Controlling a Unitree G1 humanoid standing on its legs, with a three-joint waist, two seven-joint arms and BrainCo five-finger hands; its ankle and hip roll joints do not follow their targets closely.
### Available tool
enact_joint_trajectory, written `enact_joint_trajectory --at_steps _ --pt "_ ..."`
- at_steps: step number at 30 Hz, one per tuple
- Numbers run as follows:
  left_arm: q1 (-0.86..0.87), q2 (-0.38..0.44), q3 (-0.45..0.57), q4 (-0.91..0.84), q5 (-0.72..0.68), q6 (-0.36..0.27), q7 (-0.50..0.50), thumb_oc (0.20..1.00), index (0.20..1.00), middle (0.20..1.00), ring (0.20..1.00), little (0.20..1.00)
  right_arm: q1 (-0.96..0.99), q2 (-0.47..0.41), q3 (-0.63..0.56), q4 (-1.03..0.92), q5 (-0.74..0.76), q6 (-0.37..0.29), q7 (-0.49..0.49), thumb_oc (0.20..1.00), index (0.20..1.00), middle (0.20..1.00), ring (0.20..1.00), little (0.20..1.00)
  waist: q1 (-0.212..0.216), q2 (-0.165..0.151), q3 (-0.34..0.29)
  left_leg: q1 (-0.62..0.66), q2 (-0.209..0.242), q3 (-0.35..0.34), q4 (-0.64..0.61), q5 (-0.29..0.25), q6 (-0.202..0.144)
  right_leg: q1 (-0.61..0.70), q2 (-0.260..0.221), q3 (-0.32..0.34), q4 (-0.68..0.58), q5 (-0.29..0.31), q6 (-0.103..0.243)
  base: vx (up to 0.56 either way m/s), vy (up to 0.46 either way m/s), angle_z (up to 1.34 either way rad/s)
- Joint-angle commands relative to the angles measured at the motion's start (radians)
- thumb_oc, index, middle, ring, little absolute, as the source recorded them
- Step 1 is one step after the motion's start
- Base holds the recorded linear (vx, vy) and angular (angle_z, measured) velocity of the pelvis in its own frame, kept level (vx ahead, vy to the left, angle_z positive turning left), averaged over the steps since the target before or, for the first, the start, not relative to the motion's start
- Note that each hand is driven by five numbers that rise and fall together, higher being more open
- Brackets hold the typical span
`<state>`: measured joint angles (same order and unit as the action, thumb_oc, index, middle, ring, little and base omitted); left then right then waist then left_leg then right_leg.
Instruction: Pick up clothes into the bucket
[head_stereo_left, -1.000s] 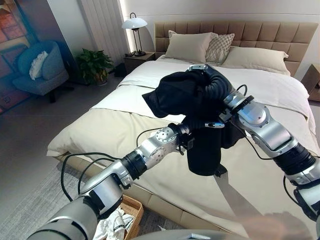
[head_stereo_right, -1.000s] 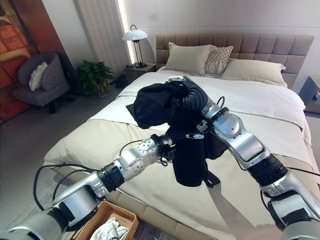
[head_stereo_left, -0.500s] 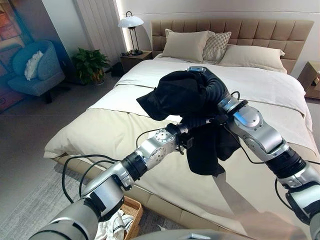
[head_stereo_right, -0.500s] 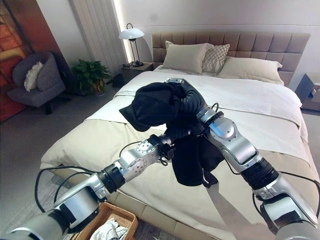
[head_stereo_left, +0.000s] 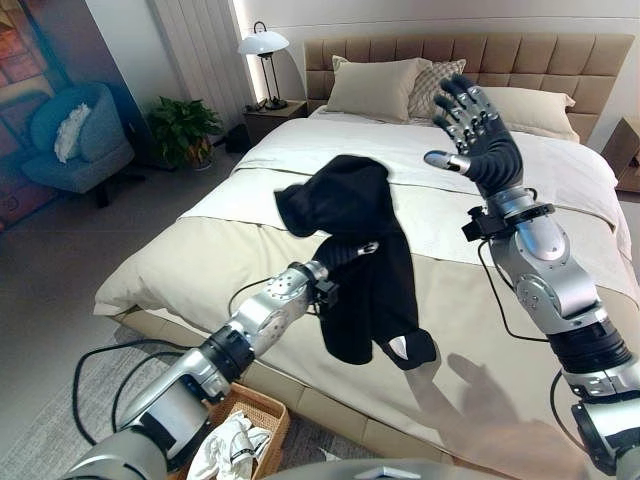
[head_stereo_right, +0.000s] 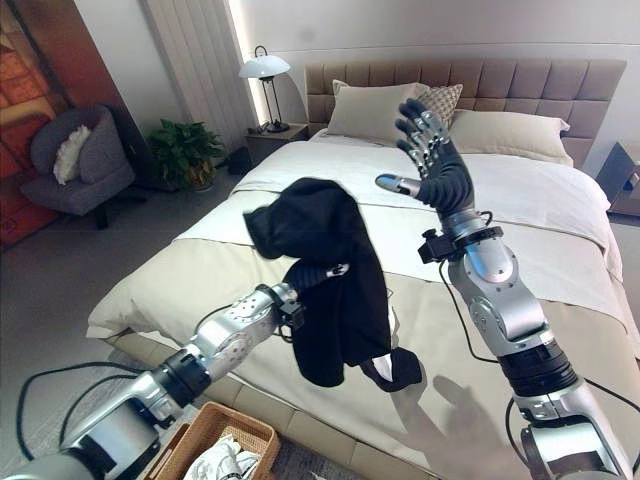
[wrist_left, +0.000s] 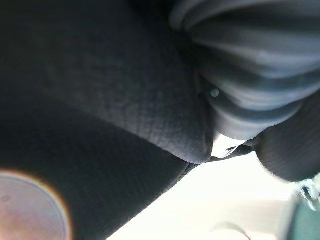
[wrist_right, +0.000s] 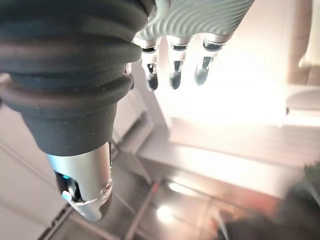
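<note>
Right hand (head_stereo_left: 478, 140) lifted away, fingers spread — black garment (head_stereo_left: 362, 255) apparently draping left hand.

Black garment (head_stereo_right: 335, 270) draped over left hand (head_stereo_right: 318, 272)

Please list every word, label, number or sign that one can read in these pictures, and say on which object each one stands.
There are none that can be read.
black garment: a small pale patch at its lower hem, too small to read.
wicker basket: no print.
lamp, pillows and bed: no lettering.
</note>
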<state>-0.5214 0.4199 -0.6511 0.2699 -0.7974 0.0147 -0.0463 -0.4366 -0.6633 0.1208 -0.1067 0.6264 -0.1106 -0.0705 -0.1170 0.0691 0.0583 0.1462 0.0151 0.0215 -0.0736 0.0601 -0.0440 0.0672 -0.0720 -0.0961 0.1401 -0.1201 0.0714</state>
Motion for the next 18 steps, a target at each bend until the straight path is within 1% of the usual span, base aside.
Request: enact_joint_trajectory --at_steps 1,3,5,9,10,11,12,13,14,16,17,18 --pt "-0.038 0.039 0.123 -0.025 0.006 -0.079 0.018 0.2 0.2 0.2 0.2 0.2 0.048 0.04 -0.085 -0.021 0.026 -0.057 -0.025 1.0 1.0 1.0 1.0 1.0 0.03 -0.071 -0.043 -0.036 -0.039 -0.027 0.117 -0.12 0.013 0.02 -0.069 -0.019 -0.076 0.095 0.066 0.0 0.0 0.0" --pt "-0.002 0.057 0.166 -0.049 0.004 -0.081 0.023 0.2 0.2 0.2 0.2 0.2 0.102 0.082 -0.112 0.0 0.049 -0.057 -0.032 1.0 1.0 1.0 1.0 1.0 0.032 -0.07 -0.041 -0.038 -0.04 -0.03 0.118 -0.121 0.012 0.021 -0.069 -0.022 -0.077 0.093 0.065 0.0 0.0 0.0" --pt "0.031 0.09 0.209 -0.082 0.018 -0.084 0.026 0.2 0.2 0.2 0.2 0.2 0.149 0.11 -0.137 -0.003 0.01 -0.049 -0.041 1.0 1.0 1.0 1.0 1.0 0.034 -0.068 -0.042 -0.038 -0.041 -0.032 0.118 -0.121 0.012 0.022 -0.069 -0.024 -0.078 0.092 0.064 0.01 -0.001 0.02" --pt "0.064 0.187 0.329 -0.133 0.164 -0.113 0.045 0.2 0.2 0.2 0.2 0.2 0.262 0.163 -0.216 0.03 -0.194 -0.037 -0.084 1.0 1.0 1.0 1.0 1.0 0.037 -0.056 -0.034 -0.04 -0.043 -0.037 0.118 -0.122 0.012 0.025 -0.07 -0.031 -0.078 0.086 0.062 0.01 0.008 0.09" --pt "0.066 0.187 0.33 -0.135 0.165 -0.113 0.045 0.2 0.2 0.2 0.2 0.2 0.263 0.164 -0.215 0.028 -0.196 -0.036 -0.085 1.0 1.0 1.0 1.0 1.0 0.036 -0.056 -0.035 -0.04 -0.043 -0.037 0.118 -0.122 0.012 0.025 -0.07 -0.031 -0.078 0.086 0.062 0.01 0.006 0.16" --pt "0.078 0.217 0.36 -0.145 0.196 -0.12 0.04 0.2 0.2 0.2 0.2 0.2 0.297 0.188 -0.228 0.056 -0.211 -0.036 -0.091 1.0 1.0 1.0 1.0 1.0 0.036 -0.053 -0.033 -0.04 -0.044 -0.038 0.119 -0.123 0.012 0.026 -0.071 -0.033 -0.078 0.085 0.062 0.01 0.008 0.11" --pt "0.107 0.27 0.413 -0.164 0.235 -0.133 0.044 0.2 0.2 0.2 0.2 0.2 0.357 0.235 -0.231 0.101 -0.184 -0.032 -0.075 1.0 1.0 1.0 1.0 1.0 0.038 -0.046 -0.028 -0.042 -0.045 -0.039 0.118 -0.122 0.012 0.027 -0.071 -0.037 -0.079 0.084 0.062 0.01 0.008 0.07" --pt "0.11 0.271 0.414 -0.166 0.236 -0.132 0.044 0.2 0.2 0.2 0.2 0.2 0.358 0.237 -0.23 0.101 -0.184 -0.033 -0.074 1.0 1.0 1.0 1.0 1.0 0.037 -0.047 -0.029 -0.041 -0.046 -0.039 0.118 -0.122 0.012 0.027 -0.071 -0.038 -0.079 0.084 0.062 0.0 0.0 0.0" --pt "0.137 0.37 0.484 -0.189 0.307 -0.141 0.05 0.2 0.2 0.2 0.2 0.2 0.414 0.258 -0.237 0.142 -0.202 -0.023 -0.058 1.0 1.0 1.0 1.0 1.0 0.04 -0.041 -0.024 -0.044 -0.047 -0.04 0.121 -0.123 0.01 0.028 -0.072 -0.04 -0.078 0.082 0.062 0.0 0.0 0.0" --pt "0.155 0.48 0.545 -0.196 0.348 -0.162 0.056 0.2 0.2 0.2 0.2 0.2 0.459 0.276 -0.23 0.209 -0.2 -0.015 -0.036 1.0 1.0 1.0 1.0 1.0 0.042 -0.035 -0.02 -0.046 -0.048 -0.041 0.122 -0.122 0.008 0.028 -0.073 -0.042 -0.078 0.082 0.062 0.0 0.0 0.0" --pt "0.171 0.544 0.589 -0.202 0.363 -0.175 0.059 0.2 0.2 0.2 0.2 0.2 0.484 0.276 -0.229 0.237 -0.23 -0.011 -0.024 1.0 1.0 1.0 1.0 1.0 0.044 -0.031 -0.018 -0.047 -0.049 -0.043 0.121 -0.121 0.008 0.028 -0.074 -0.044 -0.079 0.082 0.063 0.01 0.001 0.05" --pt "0.172 0.544 0.59 -0.203 0.363 -0.175 0.059 0.2 0.2 0.2 0.2 0.2 0.484 0.276 -0.228 0.238 -0.23 -0.011 -0.024 1.0 1.0 1.0 1.0 1.0 0.043 -0.031 -0.018 -0.047 -0.049 -0.043 0.121 -0.121 0.008 0.028 -0.075 -0.044 -0.079 0.082 0.063 0.01 0.007 0.07"
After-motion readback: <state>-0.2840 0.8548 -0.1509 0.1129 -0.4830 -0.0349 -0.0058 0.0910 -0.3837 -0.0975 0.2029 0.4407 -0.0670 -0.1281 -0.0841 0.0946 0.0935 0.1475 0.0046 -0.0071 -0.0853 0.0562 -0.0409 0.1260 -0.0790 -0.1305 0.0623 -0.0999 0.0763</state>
